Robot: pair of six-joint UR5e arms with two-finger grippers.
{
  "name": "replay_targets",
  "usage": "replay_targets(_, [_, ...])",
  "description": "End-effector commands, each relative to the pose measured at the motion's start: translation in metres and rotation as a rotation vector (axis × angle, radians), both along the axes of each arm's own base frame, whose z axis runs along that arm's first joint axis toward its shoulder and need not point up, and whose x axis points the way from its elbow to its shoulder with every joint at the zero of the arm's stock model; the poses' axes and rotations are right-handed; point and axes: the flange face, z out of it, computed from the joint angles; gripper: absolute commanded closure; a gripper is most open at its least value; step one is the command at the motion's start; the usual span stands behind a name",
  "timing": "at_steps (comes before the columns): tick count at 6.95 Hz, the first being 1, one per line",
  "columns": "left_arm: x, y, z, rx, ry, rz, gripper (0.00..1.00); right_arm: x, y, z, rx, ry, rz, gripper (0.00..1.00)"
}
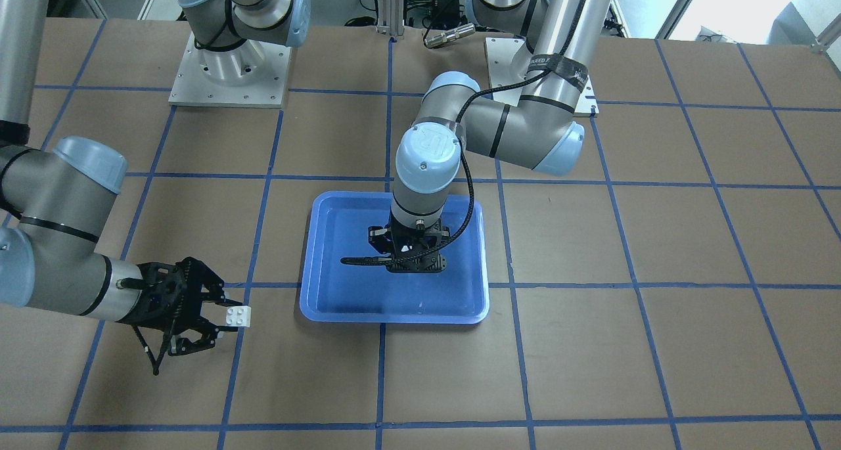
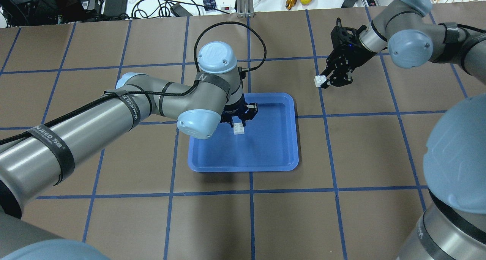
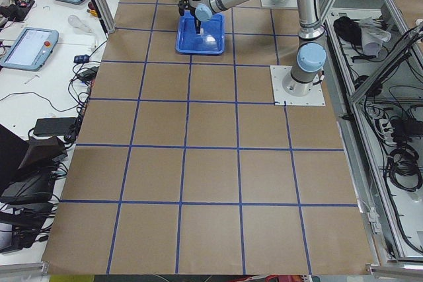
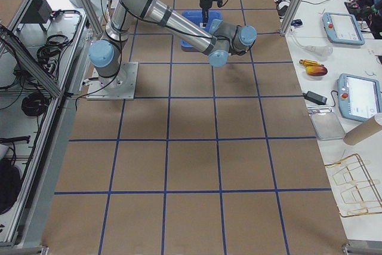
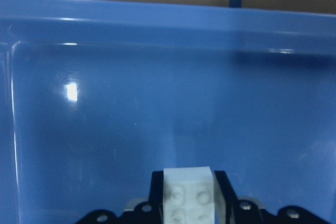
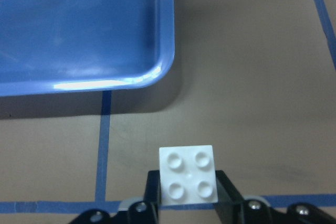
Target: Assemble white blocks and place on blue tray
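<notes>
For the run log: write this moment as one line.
left gripper: shut on white block A, over blue tray | right gripper: shut on white block B, outside tray | blocks: not joined

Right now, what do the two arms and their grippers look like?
Both the left arm and the right arm are silver-grey tubes with pale blue joint caps. A black braided cable runs along the left arm, held by black straps with white lettering. The left gripper and right gripper are black, with open-framed linkage jaws.

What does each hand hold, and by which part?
The left hand pinches a white brick by opposite side walls over the blue tray; the right hand holds another brick likewise, beside it.
</notes>
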Motion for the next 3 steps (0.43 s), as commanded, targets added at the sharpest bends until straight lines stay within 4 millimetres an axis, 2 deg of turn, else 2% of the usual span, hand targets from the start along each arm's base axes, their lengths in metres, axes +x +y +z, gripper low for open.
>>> replay_targets(1, [-0.001,0.001,-0.004,0.006,-0.003,-0.001,0.23,0.032,0.014,0.012,0.008,-0.009,0.032,1.0])
replay_targets(2, [-0.001,0.0,-0.001,-0.001,0.0,-0.008,0.19,0.039,0.027,0.01,0.032,-0.018,0.019,1.0])
replay_targets(3, [0.006,-0.004,0.016,-0.033,0.009,-0.005,0.15,0.042,0.035,0.019,0.036,-0.009,-0.006,1.0])
